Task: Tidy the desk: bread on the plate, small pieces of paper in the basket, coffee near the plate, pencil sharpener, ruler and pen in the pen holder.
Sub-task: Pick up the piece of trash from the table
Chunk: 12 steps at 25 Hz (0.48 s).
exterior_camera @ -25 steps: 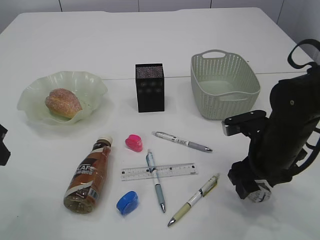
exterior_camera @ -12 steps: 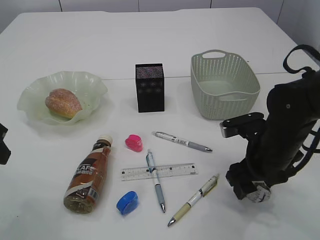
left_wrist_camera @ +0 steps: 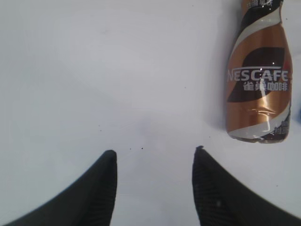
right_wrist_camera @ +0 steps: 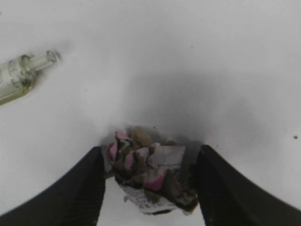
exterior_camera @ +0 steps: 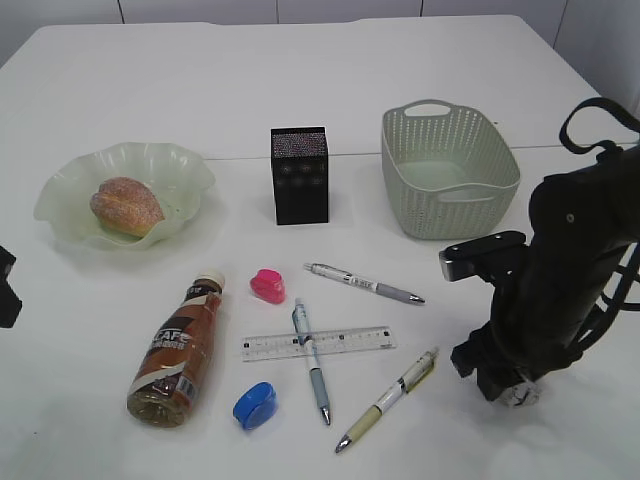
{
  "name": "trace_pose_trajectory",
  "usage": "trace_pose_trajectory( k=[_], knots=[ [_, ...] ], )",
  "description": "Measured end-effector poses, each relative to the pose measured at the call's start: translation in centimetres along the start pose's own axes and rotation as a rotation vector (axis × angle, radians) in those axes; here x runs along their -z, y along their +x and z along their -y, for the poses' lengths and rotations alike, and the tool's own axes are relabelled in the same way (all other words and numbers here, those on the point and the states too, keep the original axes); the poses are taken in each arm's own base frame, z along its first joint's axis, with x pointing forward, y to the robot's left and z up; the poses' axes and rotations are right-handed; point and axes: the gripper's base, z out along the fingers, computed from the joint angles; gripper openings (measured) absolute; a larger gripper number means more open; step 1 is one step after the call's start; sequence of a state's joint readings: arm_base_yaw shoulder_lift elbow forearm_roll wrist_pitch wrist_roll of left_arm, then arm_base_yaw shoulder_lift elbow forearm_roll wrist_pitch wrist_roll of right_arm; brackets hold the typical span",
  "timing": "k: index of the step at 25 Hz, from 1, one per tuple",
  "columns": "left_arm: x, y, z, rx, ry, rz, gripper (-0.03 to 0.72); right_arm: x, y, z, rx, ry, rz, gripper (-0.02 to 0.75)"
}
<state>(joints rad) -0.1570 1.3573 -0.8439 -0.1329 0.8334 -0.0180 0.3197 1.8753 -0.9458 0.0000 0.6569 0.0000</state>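
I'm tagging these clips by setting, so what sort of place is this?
Probably a desk set up indoors for a tidying test: a plain white tabletop with pens, a ruler, a mesh pen holder and a snack plate.

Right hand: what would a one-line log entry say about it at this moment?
right hand | down at desk | fingers either side of crumpled paper | grip unconfirmed | basket empty | bread on plate
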Motion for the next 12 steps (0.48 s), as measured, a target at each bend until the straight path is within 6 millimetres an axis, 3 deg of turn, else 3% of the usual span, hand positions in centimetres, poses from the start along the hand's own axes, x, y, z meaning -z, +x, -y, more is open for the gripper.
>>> trace_pose_trajectory(
  k=[7, 12],
  knots=[
    [0.00, -0.04, -0.01, -0.001, -0.001, 0.004, 0.376, 0.00, 0.13, 0.00, 0.000, 0.000, -0.014, 0.207],
    [0.00, -0.04, -0.01, -0.001, -0.001, 0.004, 0.375, 0.98, 0.28, -0.10, -0.013, -0.011, -0.007, 0.172]
  ],
)
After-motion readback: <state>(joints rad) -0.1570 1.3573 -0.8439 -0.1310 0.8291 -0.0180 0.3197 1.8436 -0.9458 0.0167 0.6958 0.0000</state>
